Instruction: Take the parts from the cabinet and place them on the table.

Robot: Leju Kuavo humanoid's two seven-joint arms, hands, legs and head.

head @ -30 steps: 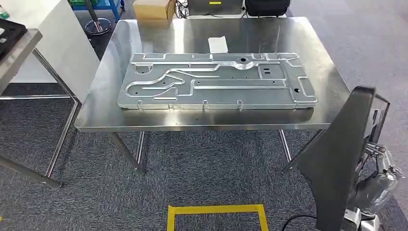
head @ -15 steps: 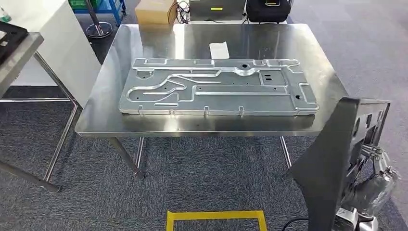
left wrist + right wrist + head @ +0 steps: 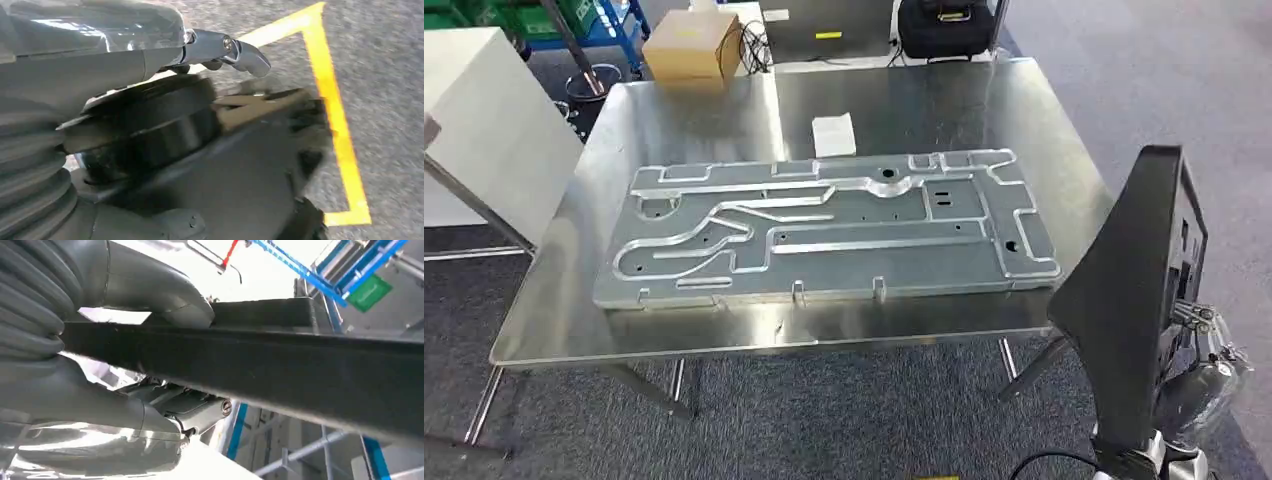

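Right hand clamped on a black part, thumb over one face, fingers under it; held upright just off the tabletop's right front corner. Left hand blurred, fingers open, holding nothing.

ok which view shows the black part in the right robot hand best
The head view: the black part stands whole beside the table. The right wrist view has just a close dark edge gripped by the right robot hand.
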